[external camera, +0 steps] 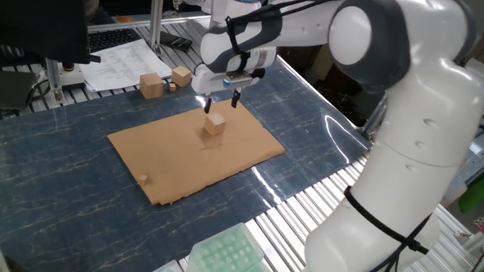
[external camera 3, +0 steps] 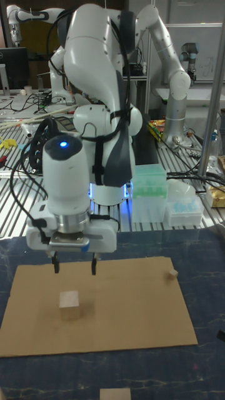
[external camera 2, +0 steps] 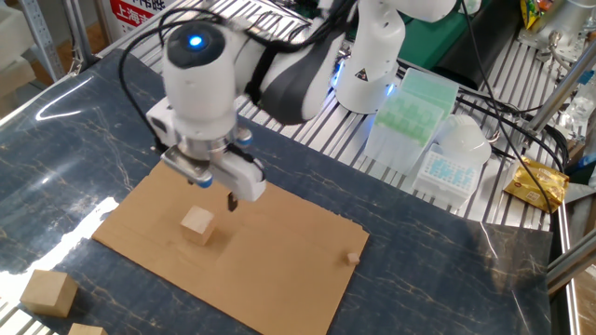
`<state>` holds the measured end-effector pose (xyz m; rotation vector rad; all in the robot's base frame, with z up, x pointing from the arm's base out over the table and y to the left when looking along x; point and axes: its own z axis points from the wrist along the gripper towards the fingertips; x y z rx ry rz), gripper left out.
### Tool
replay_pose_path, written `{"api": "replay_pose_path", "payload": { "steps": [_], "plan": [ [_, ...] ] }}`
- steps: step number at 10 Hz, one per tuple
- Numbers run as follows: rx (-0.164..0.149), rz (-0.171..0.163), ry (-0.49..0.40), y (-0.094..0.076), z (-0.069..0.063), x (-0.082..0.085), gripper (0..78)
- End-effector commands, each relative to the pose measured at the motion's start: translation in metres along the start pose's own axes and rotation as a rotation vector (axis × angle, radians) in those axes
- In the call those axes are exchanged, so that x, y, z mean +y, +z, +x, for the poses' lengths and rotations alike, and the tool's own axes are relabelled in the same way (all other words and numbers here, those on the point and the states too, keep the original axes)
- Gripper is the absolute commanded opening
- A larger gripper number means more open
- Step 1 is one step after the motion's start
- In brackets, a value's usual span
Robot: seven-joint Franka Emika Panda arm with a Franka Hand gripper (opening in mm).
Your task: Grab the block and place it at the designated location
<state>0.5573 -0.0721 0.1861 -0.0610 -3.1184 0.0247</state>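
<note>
The block, a small pale tan cube, rests free on the brown cardboard sheet. It also shows in the other fixed view and in the tall view. My gripper hangs open a short way above the block and slightly behind it, touching nothing. The tall view shows the gripper with both dark fingertips apart and nothing between them. In the other fixed view the gripper is above and to the right of the block. The designated location is hidden; no black dot shows on the sheet.
A darker brown cube and an orange-tan cube sit beyond the sheet near papers. A tiny wooden cube lies near the sheet's edge. Green tube racks and a white robot base stand behind.
</note>
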Motion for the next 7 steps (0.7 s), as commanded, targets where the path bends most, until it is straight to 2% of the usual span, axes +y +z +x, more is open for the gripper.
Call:
{"api": "replay_pose_path", "payload": {
  "steps": [1, 3, 7],
  "plan": [
    [0.021, 0.000, 0.021, -0.020, 0.012, 0.018, 77.5],
    [0.020, -0.001, 0.034, -0.027, 0.017, 0.026, 77.5],
    [0.020, -0.004, 0.046, -0.037, 0.024, 0.030, 77.5]
  ]
}}
